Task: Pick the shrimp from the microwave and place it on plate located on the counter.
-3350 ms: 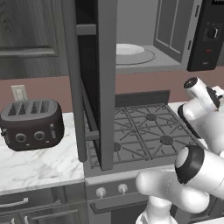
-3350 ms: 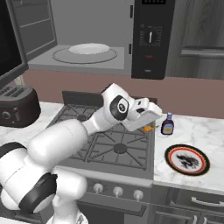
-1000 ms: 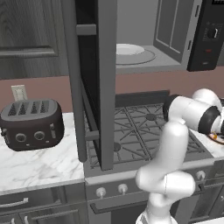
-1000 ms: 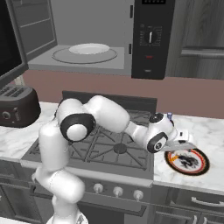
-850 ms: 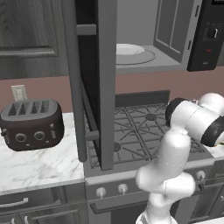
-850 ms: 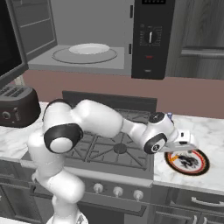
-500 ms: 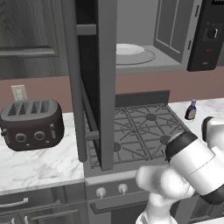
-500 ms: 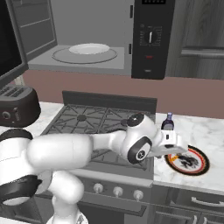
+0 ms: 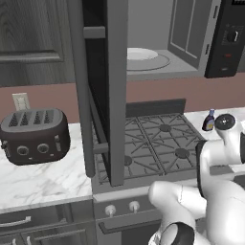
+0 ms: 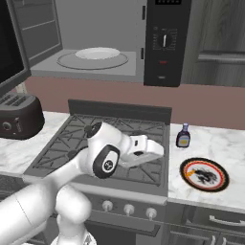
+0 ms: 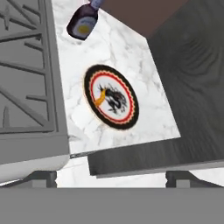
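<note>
The shrimp [image 11: 100, 98], a small orange curve, lies on the round plate [image 11: 111, 97] with its red and black rim, left of the plate's dark picture. That plate [image 10: 204, 174] rests on the marble counter [image 10: 225, 143] right of the stove. My gripper [image 11: 111, 177] is open and holds nothing; its two dark fingertips [image 11: 43, 176] stand wide apart at the bottom of the hand view. The hand [image 10: 146, 149] hovers over the stove's right front corner, left of the plate. The microwave [image 10: 95, 38] stands open with a white dish [image 10: 98, 52] inside.
A small dark bottle [image 10: 183, 136] stands on the counter behind the plate. The grated stovetop [image 10: 95, 139] lies under the arm. The tall microwave door [image 9: 103, 86] hangs open over the stove's left side. A dark toaster [image 9: 34, 135] sits on the left counter.
The gripper carried the shrimp to the plate, let it go there, and has since drawn back left and up over the stove. The shrimp stays on the plate.
</note>
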Robot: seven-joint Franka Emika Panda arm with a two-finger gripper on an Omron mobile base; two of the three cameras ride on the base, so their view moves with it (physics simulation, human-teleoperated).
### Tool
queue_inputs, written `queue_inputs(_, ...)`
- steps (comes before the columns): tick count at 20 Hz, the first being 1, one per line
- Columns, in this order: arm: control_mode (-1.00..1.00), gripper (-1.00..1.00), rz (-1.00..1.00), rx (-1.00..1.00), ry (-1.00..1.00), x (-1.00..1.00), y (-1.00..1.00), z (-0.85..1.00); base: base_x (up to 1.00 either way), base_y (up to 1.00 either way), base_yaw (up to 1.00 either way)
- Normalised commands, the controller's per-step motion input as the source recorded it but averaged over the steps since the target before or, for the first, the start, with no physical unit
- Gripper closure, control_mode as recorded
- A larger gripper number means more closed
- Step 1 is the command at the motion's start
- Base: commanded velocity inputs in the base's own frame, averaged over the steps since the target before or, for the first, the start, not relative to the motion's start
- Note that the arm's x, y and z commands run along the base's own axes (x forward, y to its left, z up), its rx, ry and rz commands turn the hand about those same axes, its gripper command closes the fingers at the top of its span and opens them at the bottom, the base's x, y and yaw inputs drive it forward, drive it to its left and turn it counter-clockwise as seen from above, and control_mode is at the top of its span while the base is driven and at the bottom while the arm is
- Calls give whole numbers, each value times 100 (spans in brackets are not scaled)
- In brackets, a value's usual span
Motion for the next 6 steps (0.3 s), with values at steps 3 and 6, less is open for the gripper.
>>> queue_inputs(3,-100,-100,0,3,0,0,100,49,0,0,0)
queue_inputs(6,-100,-100,2,5,0,-10,80,26,0,0,0)
